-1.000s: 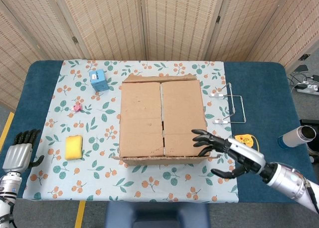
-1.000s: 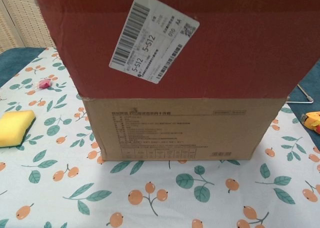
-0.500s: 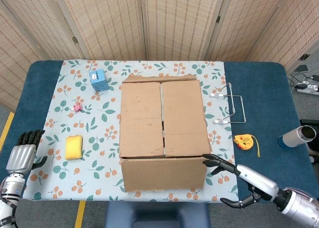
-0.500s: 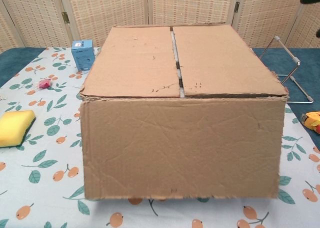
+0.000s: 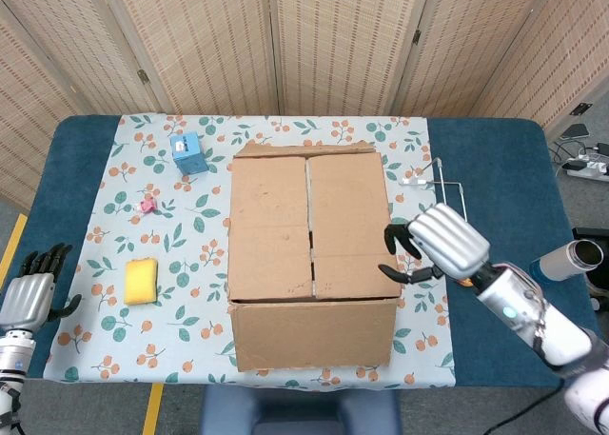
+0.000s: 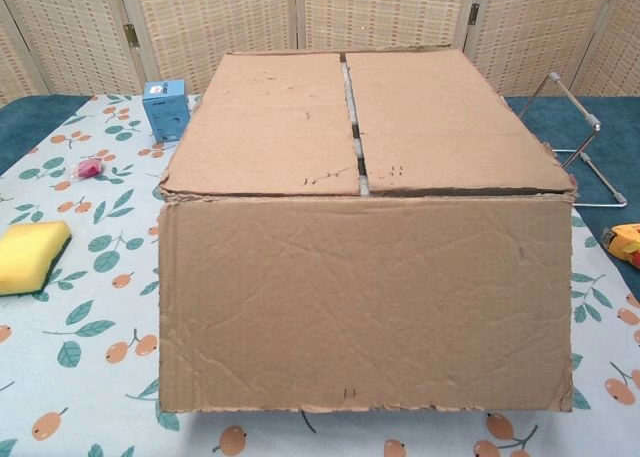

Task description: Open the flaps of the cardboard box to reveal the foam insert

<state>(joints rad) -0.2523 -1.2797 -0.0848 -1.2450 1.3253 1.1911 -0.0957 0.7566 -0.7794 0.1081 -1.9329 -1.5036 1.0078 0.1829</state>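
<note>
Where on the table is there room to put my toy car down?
Roomy: the bare blue table left of the flowered cloth, and the cloth between the yellow sponge and the cardboard box. Crowded: right of the box, where the right hand hovers beside the wire rack.

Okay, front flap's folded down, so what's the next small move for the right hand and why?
Probably hook the right hand under the right top flap's inner edge and lift it outward. The hand sits beside that flap, both top flaps lie closed, and no foam shows yet.
</note>
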